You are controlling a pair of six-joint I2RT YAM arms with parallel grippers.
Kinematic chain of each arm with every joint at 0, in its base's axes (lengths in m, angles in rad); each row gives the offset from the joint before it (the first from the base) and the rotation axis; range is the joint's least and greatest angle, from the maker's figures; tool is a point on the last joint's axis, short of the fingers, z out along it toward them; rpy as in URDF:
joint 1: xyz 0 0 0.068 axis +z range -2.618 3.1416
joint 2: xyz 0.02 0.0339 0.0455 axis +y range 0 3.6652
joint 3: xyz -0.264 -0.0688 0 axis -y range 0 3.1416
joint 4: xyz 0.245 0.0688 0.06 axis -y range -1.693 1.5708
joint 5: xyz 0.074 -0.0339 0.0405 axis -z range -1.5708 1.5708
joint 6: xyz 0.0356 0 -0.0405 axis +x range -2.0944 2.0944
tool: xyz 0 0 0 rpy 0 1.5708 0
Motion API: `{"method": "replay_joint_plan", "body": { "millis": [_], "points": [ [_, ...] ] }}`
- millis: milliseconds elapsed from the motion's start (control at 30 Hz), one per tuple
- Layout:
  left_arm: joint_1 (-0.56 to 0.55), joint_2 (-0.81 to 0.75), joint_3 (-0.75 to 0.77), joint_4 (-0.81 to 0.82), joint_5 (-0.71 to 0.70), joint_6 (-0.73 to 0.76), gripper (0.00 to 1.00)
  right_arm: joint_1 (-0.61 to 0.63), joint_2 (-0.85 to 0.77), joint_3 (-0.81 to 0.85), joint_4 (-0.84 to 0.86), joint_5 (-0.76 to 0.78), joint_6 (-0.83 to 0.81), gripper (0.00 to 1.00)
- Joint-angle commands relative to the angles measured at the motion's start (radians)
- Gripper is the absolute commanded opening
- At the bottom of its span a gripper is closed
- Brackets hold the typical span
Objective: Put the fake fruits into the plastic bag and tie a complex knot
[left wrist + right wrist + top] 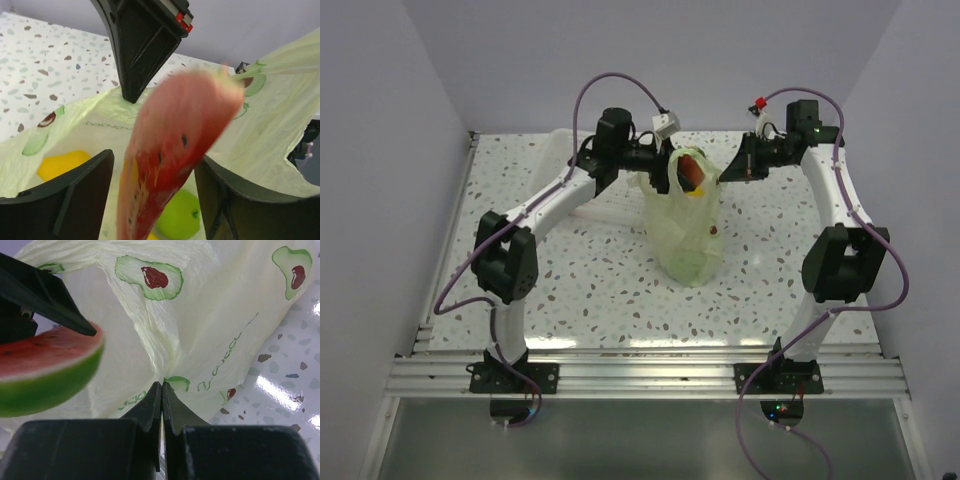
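The pale green plastic bag (685, 235) with avocado prints stands open mid-table. My left gripper (670, 172) hovers over its mouth with the jaws wide apart. A red, green-rinded watermelon slice (170, 150) hangs blurred between the fingers, narrower than the gap (154, 157). The slice also shows in the right wrist view (45, 370) under a left finger (45, 295). Inside the bag lie a green apple (180, 220) and a yellow fruit (62, 164). My right gripper (162, 384) is shut on the bag's rim (210, 325) and holds that side up (728, 172).
A clear-white plastic basket (560, 145) lies at the back left behind the left arm. The speckled tabletop (590, 280) ends at a metal rail along the near edge. Walls close in the back and both sides.
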Motion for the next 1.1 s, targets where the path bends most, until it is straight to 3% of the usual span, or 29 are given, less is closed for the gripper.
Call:
{"method": "replay_joint_plan", "body": {
  "millis": [0, 133, 300, 433, 500, 633, 800, 1067],
  "points": [
    [0.006, -0.061, 0.030, -0.087, -0.034, 0.105, 0.72, 0.000, -0.034, 0.024, 0.025, -0.022, 0.008, 0.00],
    [0.011, -0.078, 0.094, -0.151, -0.074, 0.187, 0.86, 0.000, -0.031, 0.029, 0.017, -0.019, 0.001, 0.00],
    [0.072, -0.112, 0.185, -0.174, -0.090, 0.189, 0.89, 0.002, -0.028, 0.028, 0.013, -0.019, -0.001, 0.00],
    [0.182, -0.254, 0.065, -0.040, -0.149, 0.087, 0.90, 0.000, -0.031, 0.024, 0.013, -0.017, -0.005, 0.00],
    [0.235, -0.299, -0.018, -0.038, -0.257, 0.139, 0.92, 0.000, -0.033, 0.026, 0.013, -0.019, -0.005, 0.00],
    [0.274, -0.350, -0.105, -0.191, -0.490, 0.305, 0.98, 0.000, -0.031, 0.018, 0.013, -0.017, -0.007, 0.00],
    [0.324, -0.275, -0.122, -0.297, -0.730, 0.336, 1.00, 0.000, -0.037, 0.011, 0.016, -0.014, -0.005, 0.00],
    [0.339, -0.046, 0.078, -0.604, -0.940, 0.258, 1.00, -0.001, -0.038, 0.028, -0.009, -0.004, -0.010, 0.00]
  ]
}}
